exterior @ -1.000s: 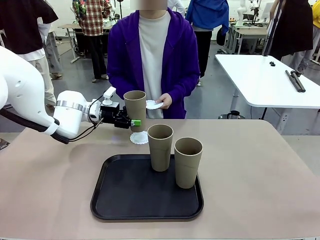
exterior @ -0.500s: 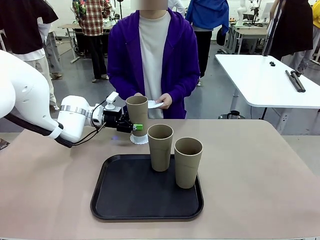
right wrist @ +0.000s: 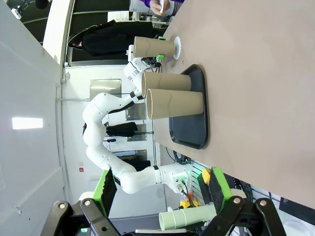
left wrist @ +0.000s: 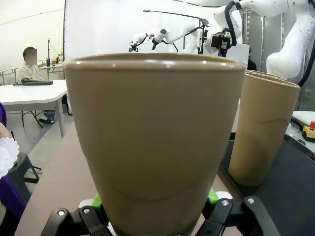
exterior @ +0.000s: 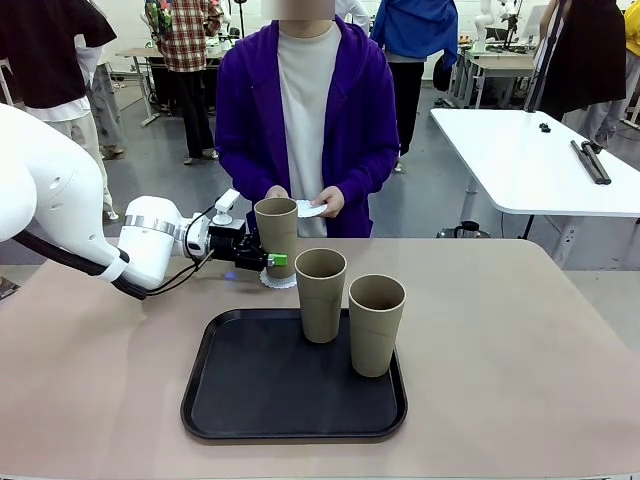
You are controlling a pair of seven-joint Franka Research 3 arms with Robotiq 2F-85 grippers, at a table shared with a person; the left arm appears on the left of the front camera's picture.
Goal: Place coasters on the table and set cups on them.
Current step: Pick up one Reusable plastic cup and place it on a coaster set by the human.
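Observation:
My left gripper (exterior: 268, 259) is shut on a khaki cup (exterior: 275, 234), held upright with its base at a white lacy coaster (exterior: 281, 280) on the beige table (exterior: 520, 340); I cannot tell if they touch. In the left wrist view that cup (left wrist: 155, 142) stands between the green pads (left wrist: 212, 196). Two more cups (exterior: 320, 295) (exterior: 376, 325) stand on the black tray (exterior: 250, 390). The person's hand holds more coasters (exterior: 310, 208) behind the table's far edge. My right gripper (right wrist: 162, 189) is open and bare, off the table, looking sideways at the cups (right wrist: 165, 81) and tray (right wrist: 189, 132).
The person stands close behind the table's far edge, right behind the held cup. A white table (exterior: 530, 160) stands at the back right. Bare tabletop lies left and right of the tray.
My left gripper has lowered the cup, moving slightly right, down onto the spot of the coaster. The person's hands and the tray's cups have stayed put.

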